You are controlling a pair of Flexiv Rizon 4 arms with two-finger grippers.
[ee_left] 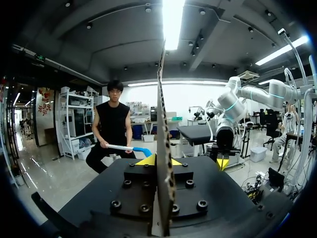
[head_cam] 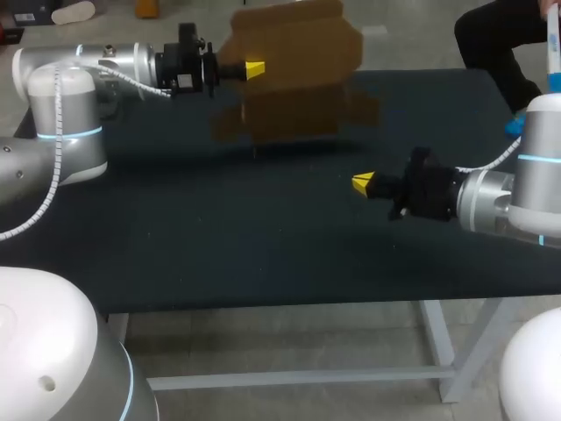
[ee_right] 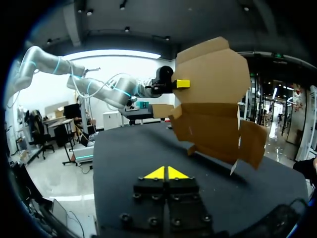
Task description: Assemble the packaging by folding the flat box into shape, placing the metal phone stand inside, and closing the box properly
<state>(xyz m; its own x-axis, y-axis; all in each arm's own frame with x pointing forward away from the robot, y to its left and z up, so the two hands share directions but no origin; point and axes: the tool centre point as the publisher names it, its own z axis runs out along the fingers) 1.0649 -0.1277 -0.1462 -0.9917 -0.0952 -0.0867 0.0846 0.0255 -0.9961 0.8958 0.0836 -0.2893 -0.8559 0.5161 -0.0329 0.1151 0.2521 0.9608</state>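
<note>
A flat brown cardboard box [head_cam: 294, 74] hangs upright above the far side of the black table [head_cam: 219, 254], flaps spread. My left gripper [head_cam: 254, 70] is shut on its left edge. In the left wrist view the cardboard [ee_left: 163, 148] shows edge-on, pinched between the yellow tips. From the right wrist the box [ee_right: 215, 106] is ahead and raised, with the left gripper [ee_right: 182, 84] clamping its edge. My right gripper [head_cam: 362, 182] sits low over the table's right middle, shut and holding nothing; its tips [ee_right: 167, 173] meet. No metal phone stand is visible.
The table's front edge [head_cam: 263, 303] runs across the head view. The box casts a shadow on the table beneath it.
</note>
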